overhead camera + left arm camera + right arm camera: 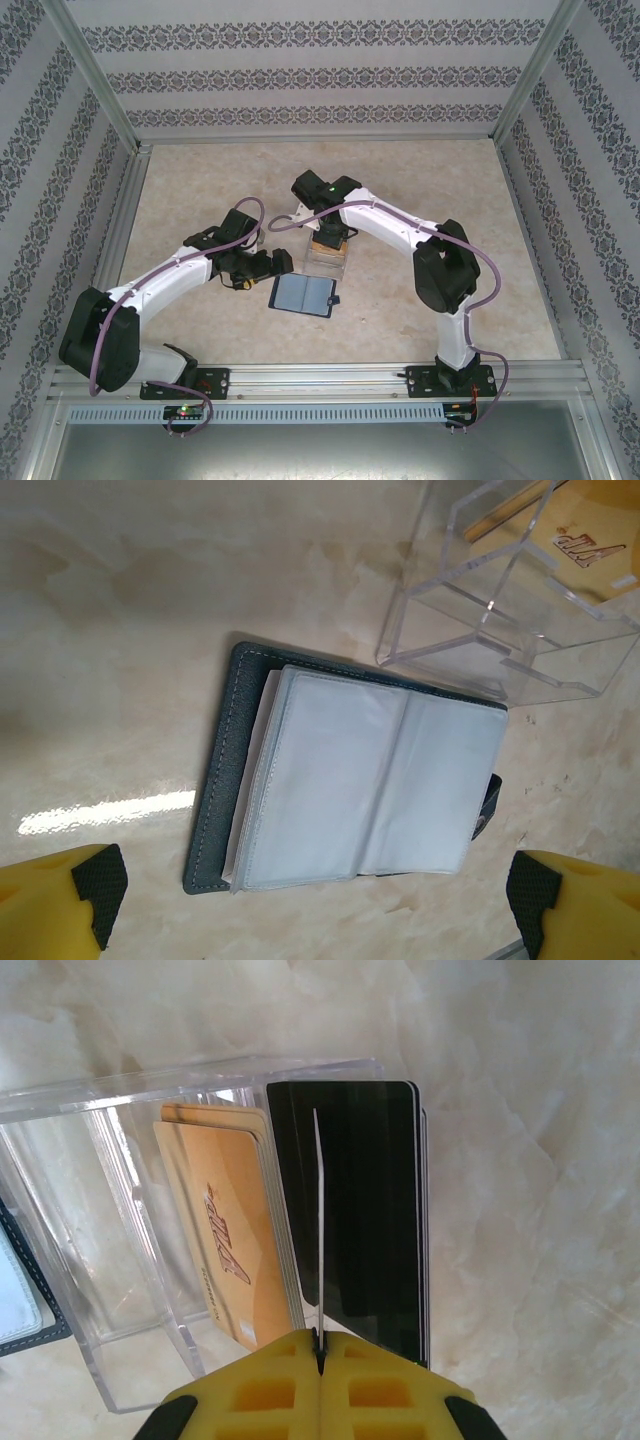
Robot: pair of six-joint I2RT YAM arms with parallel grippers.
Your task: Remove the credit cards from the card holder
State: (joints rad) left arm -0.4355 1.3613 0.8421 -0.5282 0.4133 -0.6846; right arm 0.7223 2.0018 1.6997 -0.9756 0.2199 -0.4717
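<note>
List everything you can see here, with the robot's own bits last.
card holder: one, navy with grey-blue sleeves, lying open on the table.
acrylic stand: one, clear, just beyond the card holder.
orange card: at least one, upright in the acrylic stand.
black card: at least one, upright beside the orange card.
edge-on card: one, pale edge, in front of the black card.
table: one, beige marbled, under everything.
left end effector: one, yellow, open above the card holder.
right end effector: one, yellow, shut on the edge-on card.
</note>
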